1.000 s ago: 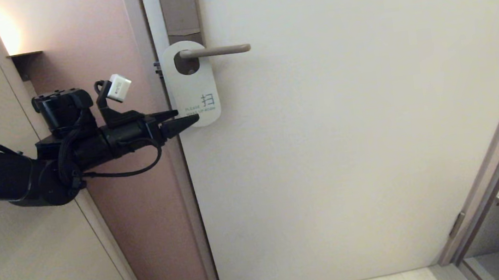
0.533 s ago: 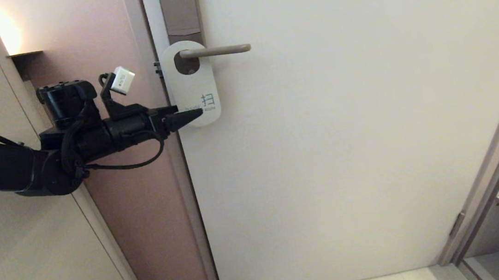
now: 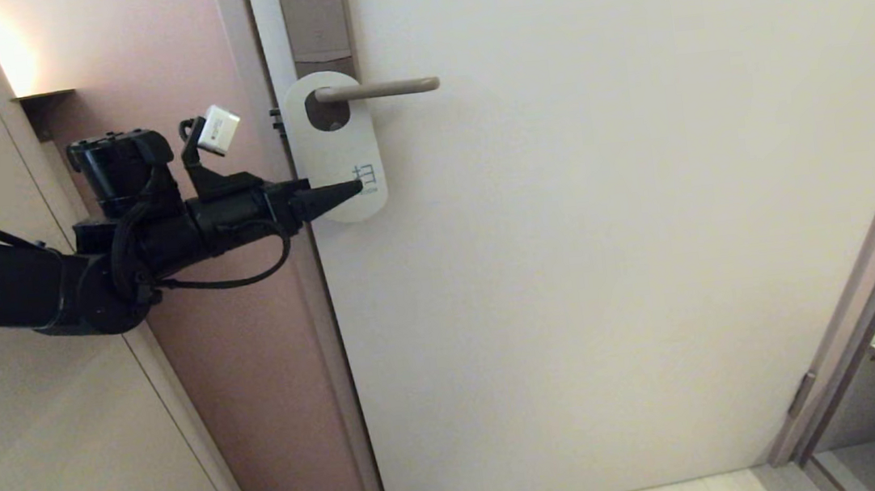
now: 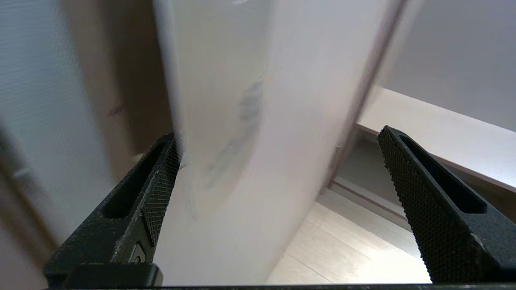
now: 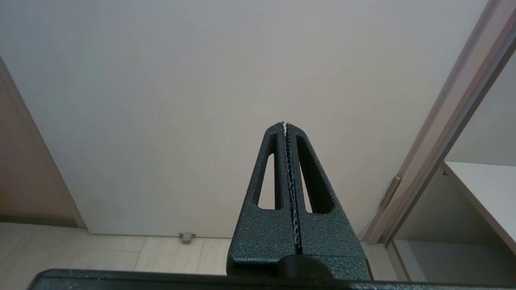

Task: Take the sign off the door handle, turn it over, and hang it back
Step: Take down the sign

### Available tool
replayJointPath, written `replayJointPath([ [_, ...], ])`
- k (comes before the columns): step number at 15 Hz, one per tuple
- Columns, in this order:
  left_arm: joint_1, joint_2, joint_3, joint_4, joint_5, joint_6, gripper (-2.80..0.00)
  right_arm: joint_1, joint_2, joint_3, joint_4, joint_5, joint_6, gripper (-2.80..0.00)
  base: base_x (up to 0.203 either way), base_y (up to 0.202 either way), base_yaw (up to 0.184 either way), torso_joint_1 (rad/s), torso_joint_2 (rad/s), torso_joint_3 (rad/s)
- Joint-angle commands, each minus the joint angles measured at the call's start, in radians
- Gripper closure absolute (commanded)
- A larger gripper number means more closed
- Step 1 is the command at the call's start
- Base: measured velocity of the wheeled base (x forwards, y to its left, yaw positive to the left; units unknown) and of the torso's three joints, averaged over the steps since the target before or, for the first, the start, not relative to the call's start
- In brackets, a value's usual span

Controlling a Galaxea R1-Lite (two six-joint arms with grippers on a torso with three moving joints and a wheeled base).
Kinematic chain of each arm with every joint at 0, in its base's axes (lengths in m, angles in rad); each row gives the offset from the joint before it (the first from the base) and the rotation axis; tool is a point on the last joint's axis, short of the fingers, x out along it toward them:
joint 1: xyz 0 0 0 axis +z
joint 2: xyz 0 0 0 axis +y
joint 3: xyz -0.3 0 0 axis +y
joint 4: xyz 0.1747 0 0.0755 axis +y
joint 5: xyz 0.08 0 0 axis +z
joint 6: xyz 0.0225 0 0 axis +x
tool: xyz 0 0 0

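**Head view: left end effector raised to the sign's lower half**

Head view shows the black left end effector [image 3: 342, 193] higher than a second ago: its tips then sat at the sign's bottom edge and now lie across the printed characters, a little further toward the door. The flat white oblong sign with rounded ends and blue text [image 3: 335, 149] has not shifted. It hangs by its oval hole on the slim straight beige-bronze door handle [image 3: 376, 89], white face outward, flat against the pale door [image 3: 608, 244]. Its long axis runs up and down, the hole end at the top and the rounded text end pointing at the floor, with a slight lean toward the right at the bottom. The handle lies level, its free end pointing right, rooted in the tall grey-brown backplate [image 3: 314, 14].

Seen from the left wrist, the end effector's two black fingers [image 4: 149, 189] stand wide apart, with the sign's lower end [image 4: 217, 133] blurred between them; one finger is at its edge, and nothing is clamped.

The right end effector [image 5: 285, 125] hangs parked away from the handle, fingers pressed together.
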Motion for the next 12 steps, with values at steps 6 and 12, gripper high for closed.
replayJointPath([
  [6,-0.030,0.008,-0.017,-0.006,-0.017,-0.015,-2.80,0.000,0.000,0.000,0.000,0.000,-0.001,0.00,0.000,0.000,0.000,0.000,0.00,0.000],
  [12,-0.038,0.072,-0.100,-0.006,-0.017,-0.015,-2.80,0.000,0.000,0.000,0.000,0.000,-0.002,0.00,0.000,0.000,0.000,0.000,0.00,0.000],
])
